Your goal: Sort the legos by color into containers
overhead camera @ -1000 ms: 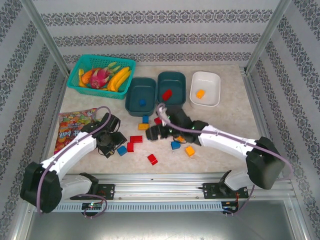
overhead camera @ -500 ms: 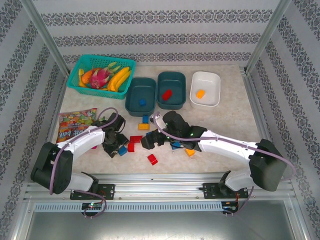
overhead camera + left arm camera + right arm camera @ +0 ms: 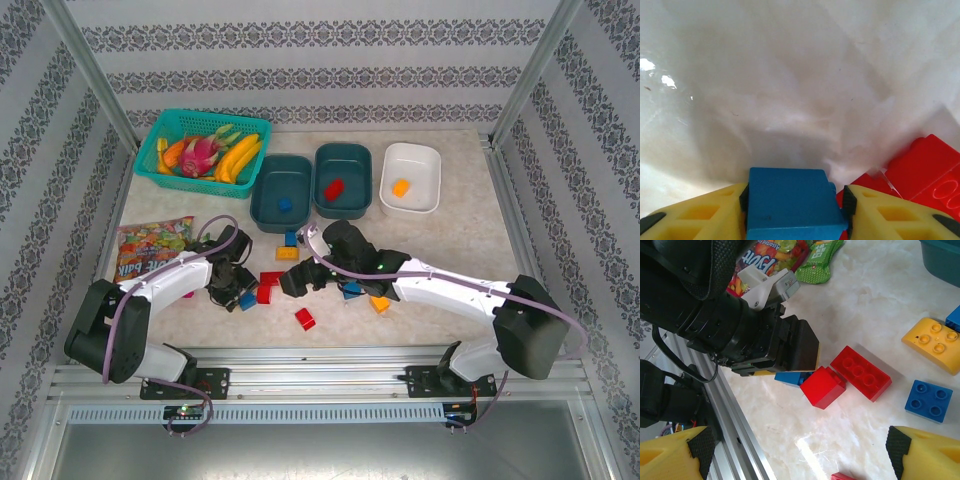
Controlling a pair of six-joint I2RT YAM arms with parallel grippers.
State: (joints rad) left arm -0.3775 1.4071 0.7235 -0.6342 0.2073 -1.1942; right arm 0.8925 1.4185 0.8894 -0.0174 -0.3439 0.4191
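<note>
Blue brick (image 3: 246, 299) is the piece in play.

Top view: left pincer (image 3: 232, 284) is low on the bench (image 3: 450, 250) with the blue brick at its tip. Two red bricks (image 3: 268, 287) lie just off its right side. Right pincer (image 3: 300, 280) hangs just past those reds, facing the left one. Dark teal tub (image 3: 270, 182), with a blue piece already in it, lies ahead of the left pincer and a little to its right, at the far side of the bench. Second teal tub (image 3: 352, 160) holds red; white tub (image 3: 422, 165) holds orange.

Left wrist view: blue brick (image 3: 790, 202) sits square between the yellow fingers (image 3: 695, 216), black pads (image 3: 847, 202) against both side faces. Reads as a pinch. Red bricks (image 3: 925, 170) crowd the right finger; contact or not, cannot tell.

Right wrist view: right pincer (image 3: 795, 455) is spread wide with nothing between. Ahead of it the left pincer (image 3: 790, 347) stands over the blue brick (image 3: 789, 378). Small red brick (image 3: 822, 386) is touching or just beside the blue one. Long red brick (image 3: 860, 372) lies next to that, its long axis slanting across the right pincer's line.

Judgement: lift straight up to clear the reds, then carry forward and slightly right to the tub holding blue. This is the left arm's job.
</note>
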